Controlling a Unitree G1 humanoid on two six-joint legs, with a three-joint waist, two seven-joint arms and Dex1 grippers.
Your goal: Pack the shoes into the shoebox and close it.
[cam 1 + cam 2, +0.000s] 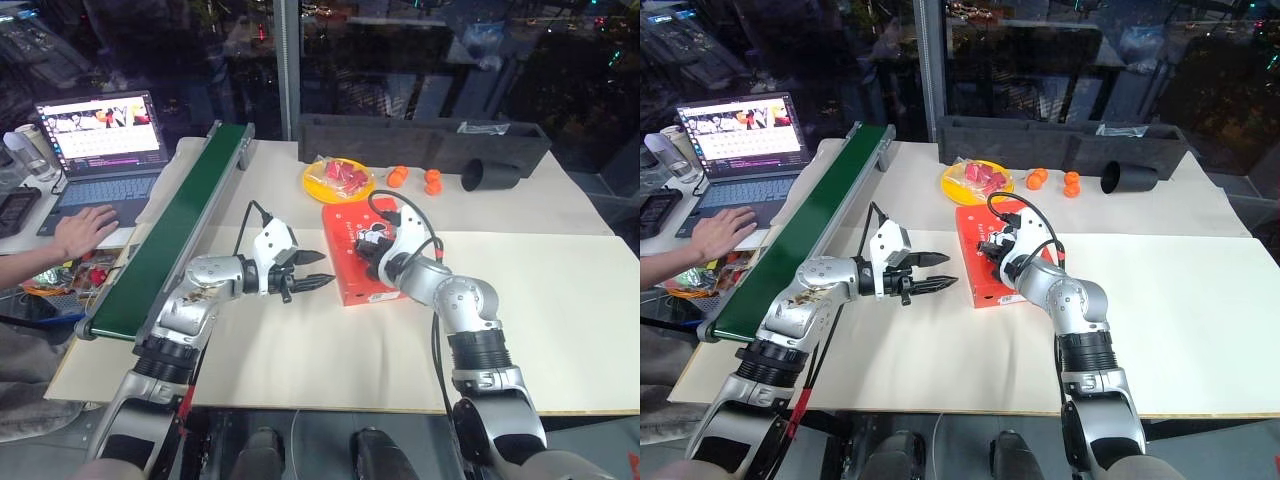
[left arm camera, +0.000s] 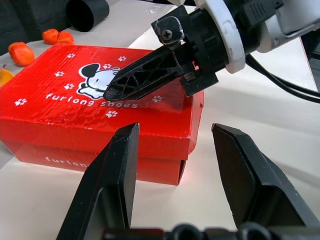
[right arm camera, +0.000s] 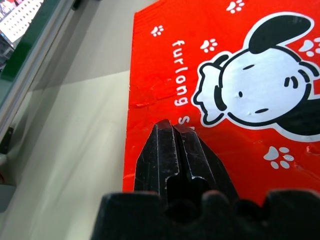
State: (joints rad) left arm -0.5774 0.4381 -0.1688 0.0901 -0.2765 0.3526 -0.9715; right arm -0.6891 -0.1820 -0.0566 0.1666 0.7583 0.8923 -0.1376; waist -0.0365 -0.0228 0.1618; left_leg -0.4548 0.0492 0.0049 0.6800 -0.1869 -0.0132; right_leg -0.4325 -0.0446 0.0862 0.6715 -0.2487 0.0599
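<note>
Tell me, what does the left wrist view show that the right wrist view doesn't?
The left wrist view alone shows the left pincer, standing open just short of the shoebox's side, the oranges and a black cup beyond it. The right wrist view alone shows a strip of the green conveyor off beside the table. Both share the closed red shoebox with its cartoon dog and the words "furlong shoes", and the right pincer, shut, its tips on the lid.

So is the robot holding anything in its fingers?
No, nothing is held. The right gripper is shut, its tips over the closed shoebox lid; the left gripper is open beside the box.
</note>
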